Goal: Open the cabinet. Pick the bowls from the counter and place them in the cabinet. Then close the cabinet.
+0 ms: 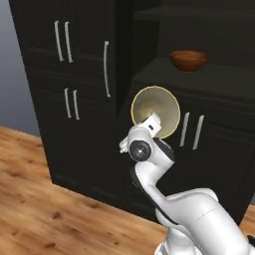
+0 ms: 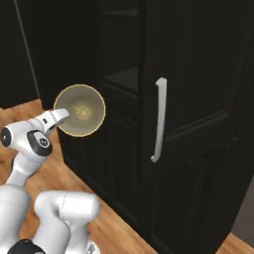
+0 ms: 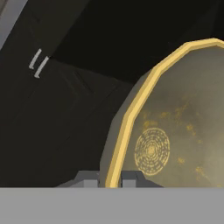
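Note:
My gripper [image 1: 154,122] [image 2: 61,116] [image 3: 110,178] is shut on the yellowish rim of the pale cream bowl [image 1: 158,106] [image 2: 81,109] [image 3: 175,131]. The bowl is tipped on its side in the air in front of the cabinet [image 1: 219,74] [image 2: 124,79], below its dark shelf. Both tall doors stand open; the left one [image 1: 94,55] and the right one [image 2: 193,74] each carry a long white bar handle [image 1: 106,68] [image 2: 159,119]. The reddish-brown bowl [image 1: 189,60] rests upright on the inner shelf, up and right of the held bowl.
Lower doors with short white handles [image 1: 191,130] sit under the open shelf. More black doors with paired handles [image 1: 63,41] [image 3: 38,63] stand to the left. Wooden floor [image 1: 35,199] [image 2: 114,228] stretches in front.

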